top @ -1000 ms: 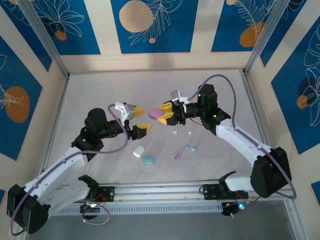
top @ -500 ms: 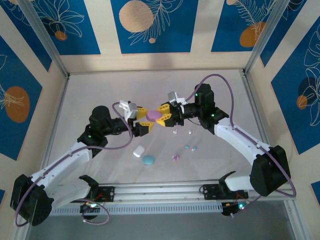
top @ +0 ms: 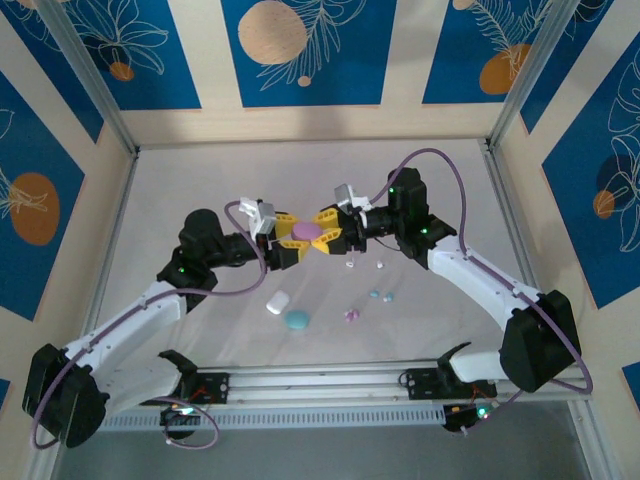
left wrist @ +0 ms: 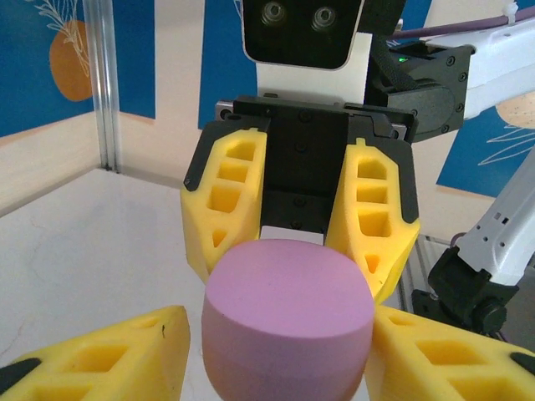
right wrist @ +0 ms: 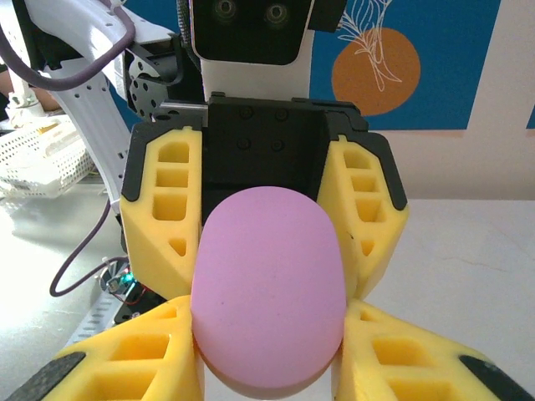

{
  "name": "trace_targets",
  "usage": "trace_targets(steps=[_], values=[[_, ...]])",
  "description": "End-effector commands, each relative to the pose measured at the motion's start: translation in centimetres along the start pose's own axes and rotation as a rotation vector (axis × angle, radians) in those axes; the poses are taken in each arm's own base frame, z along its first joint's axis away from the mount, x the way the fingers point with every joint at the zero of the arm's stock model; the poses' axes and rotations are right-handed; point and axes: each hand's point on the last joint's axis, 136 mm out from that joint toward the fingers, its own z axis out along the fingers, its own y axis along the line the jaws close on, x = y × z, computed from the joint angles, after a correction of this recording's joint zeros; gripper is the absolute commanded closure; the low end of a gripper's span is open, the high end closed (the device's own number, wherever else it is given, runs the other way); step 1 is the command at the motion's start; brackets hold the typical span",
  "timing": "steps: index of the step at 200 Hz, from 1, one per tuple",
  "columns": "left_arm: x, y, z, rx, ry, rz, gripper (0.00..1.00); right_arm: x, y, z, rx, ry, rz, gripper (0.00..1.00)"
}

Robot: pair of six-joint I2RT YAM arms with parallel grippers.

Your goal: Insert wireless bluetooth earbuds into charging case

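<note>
The left gripper (top: 289,236) reaches in from the left at mid-table, its yellow fingers standing narrowly on either side of the pink case (top: 307,231); whether they actually press on it I cannot tell, since the left wrist view leaves a sliver of shadow at one finger; nearer the arm bases, the white case (top: 277,303) lies on the table (top: 200,180) with the cyan case (top: 297,320) just beside it to the right; the pink case is lifted off the table, closed, between the two grippers; the right gripper (top: 326,232) holds its other end, fingers snug against both sides; right of the cases and apart from them, the loose earbuds lie on the table: the pink earbuds (top: 350,315) nearest, the white earbuds (top: 351,265) below the right gripper, the cyan earbuds (top: 381,295) furthest right.
</note>
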Motion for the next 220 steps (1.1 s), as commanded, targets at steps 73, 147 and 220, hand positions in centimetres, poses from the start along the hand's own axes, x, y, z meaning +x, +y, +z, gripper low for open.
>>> trace_targets(steps=[73, 147, 220], values=[[-1.7, -1.5, 0.2, 0.073, -0.027, 0.043, 0.48, -1.2, -0.2, 0.2, -0.010, -0.022, -0.024, 0.65], [-1.9, -2.6, -0.1, 0.123, -0.030, 0.100, 0.48, -1.4, -0.1, 0.0, -0.043, -0.024, 0.007, 0.65], [-1.9, -2.4, -0.2, 0.100, -0.025, 0.111, 0.49, -1.6, -0.2, -0.2, -0.034, -0.034, 0.001, 0.65]])
